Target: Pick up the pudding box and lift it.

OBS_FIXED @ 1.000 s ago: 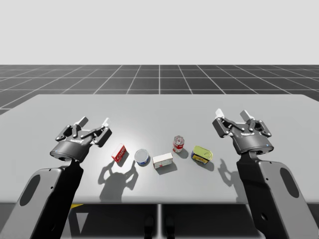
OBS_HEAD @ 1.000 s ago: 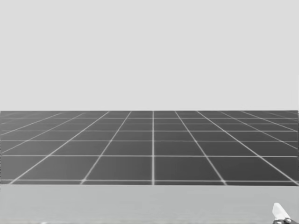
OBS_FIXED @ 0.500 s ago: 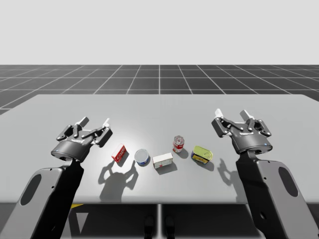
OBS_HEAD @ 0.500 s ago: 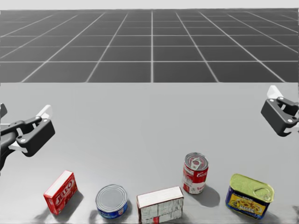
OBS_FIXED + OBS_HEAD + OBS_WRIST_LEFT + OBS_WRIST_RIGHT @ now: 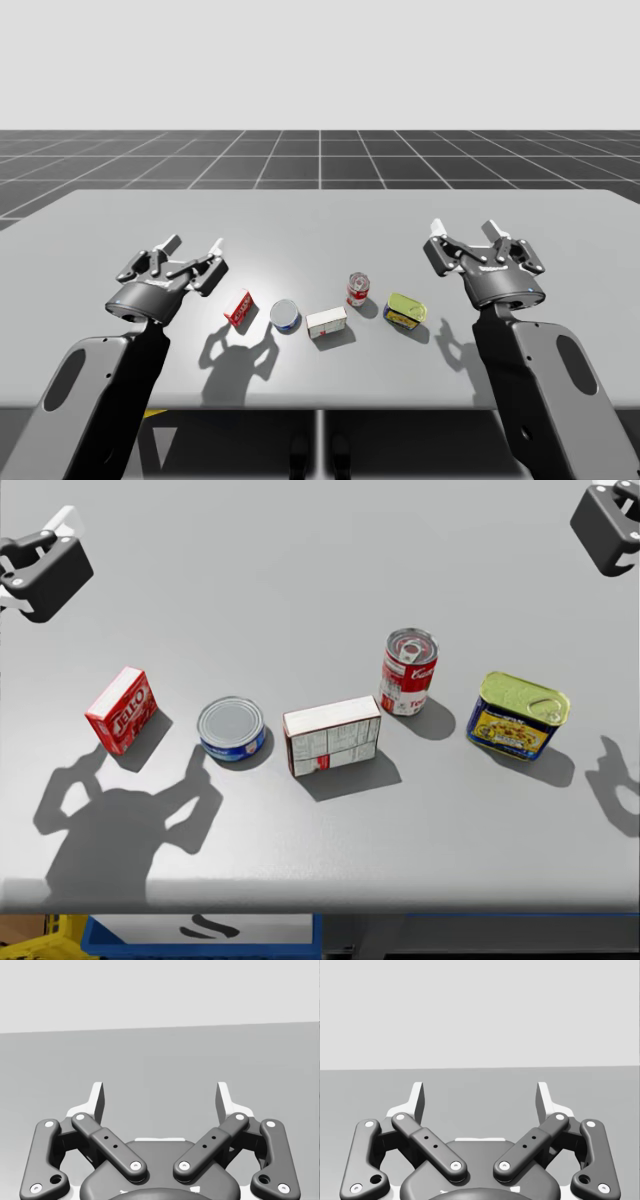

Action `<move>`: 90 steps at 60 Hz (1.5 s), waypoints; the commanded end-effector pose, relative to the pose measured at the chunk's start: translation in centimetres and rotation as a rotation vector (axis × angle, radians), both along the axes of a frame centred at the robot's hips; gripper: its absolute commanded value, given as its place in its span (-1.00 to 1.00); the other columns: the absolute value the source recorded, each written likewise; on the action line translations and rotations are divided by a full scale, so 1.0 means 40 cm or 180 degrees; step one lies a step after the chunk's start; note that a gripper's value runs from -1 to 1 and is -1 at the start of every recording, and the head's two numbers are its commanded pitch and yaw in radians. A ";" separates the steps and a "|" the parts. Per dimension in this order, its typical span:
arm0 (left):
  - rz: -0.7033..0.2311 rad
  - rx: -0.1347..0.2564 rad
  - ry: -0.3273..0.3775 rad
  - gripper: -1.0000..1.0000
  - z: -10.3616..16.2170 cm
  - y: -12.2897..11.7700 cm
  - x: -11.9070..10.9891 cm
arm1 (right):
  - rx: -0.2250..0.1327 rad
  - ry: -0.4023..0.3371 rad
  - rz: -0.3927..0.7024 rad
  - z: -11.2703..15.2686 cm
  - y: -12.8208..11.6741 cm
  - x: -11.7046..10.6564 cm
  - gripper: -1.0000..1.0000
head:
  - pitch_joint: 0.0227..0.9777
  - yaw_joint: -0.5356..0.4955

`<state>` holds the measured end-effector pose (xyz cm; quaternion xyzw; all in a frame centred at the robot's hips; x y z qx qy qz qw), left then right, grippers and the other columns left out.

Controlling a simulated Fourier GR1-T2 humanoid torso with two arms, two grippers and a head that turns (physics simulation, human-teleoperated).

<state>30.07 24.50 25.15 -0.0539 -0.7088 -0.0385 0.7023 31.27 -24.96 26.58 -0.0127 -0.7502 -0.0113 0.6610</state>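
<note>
Both sets of fingers wide, nothing held. Left gripper [image 5: 192, 243] and right gripper [image 5: 465, 230] hover flanking the row, probably parked to keep the approach open. I take the pudding box [image 5: 332, 736] to be the white carton. It lies on a long side mid-surface [image 5: 320, 225], between the flat blue can [image 5: 231, 727] and the upright red-and-white can [image 5: 408, 670]. Flat matte card faces and square edges should suit a pinch.

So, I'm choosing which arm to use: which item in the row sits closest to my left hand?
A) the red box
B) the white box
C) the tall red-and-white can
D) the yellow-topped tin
A: the red box sits at the row's left end, on the side where my left hand hovers open.
</note>
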 end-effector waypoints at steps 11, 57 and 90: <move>-0.0230 -0.0059 0.0085 -1.00 0.001 -0.017 -0.010 | -0.0033 0.0000 -0.0017 -0.002 0.001 0.000 -1.00 | 0.82 0.02; -0.1572 0.0259 0.0056 -1.00 0.022 -0.097 -0.223 | -0.0102 0.0018 -0.0109 -0.009 -0.008 0.007 -1.00 | 0.81 0.05; -0.2363 0.0199 0.0474 -1.00 -0.124 -0.157 -0.231 | -0.0099 0.0018 -0.0101 -0.008 -0.011 0.009 -1.00 | 0.82 0.04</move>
